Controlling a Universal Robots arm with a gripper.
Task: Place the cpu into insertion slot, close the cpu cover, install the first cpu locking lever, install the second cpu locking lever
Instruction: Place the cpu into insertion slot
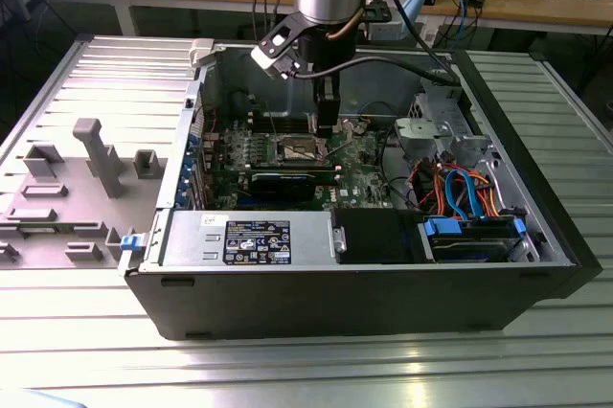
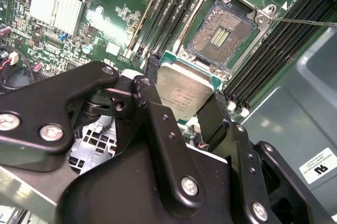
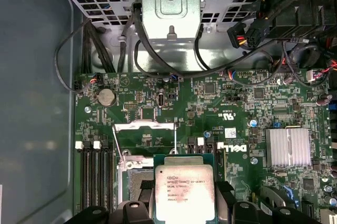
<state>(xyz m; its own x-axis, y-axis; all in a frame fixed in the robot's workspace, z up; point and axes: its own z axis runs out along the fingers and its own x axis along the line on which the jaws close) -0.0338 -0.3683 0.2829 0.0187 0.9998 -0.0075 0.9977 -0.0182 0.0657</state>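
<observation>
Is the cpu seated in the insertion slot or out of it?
Out: the cpu is clamped between the fingers of the gripper, and the insertion slot shows bare contacts.

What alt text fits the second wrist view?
A black two-finger gripper clamps a flat square silver-grey cpu by two opposite edges, above a green motherboard. The square metal-rimmed insertion slot lies open and empty close by, flanked by long black memory slots.

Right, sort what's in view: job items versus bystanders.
Job: cpu, held between the fingers; insertion slot, uncovered; cpu cover, open; locking lever.
Bystanders: memory slots, graphics card, drive cage, power supply, heatsink.
</observation>
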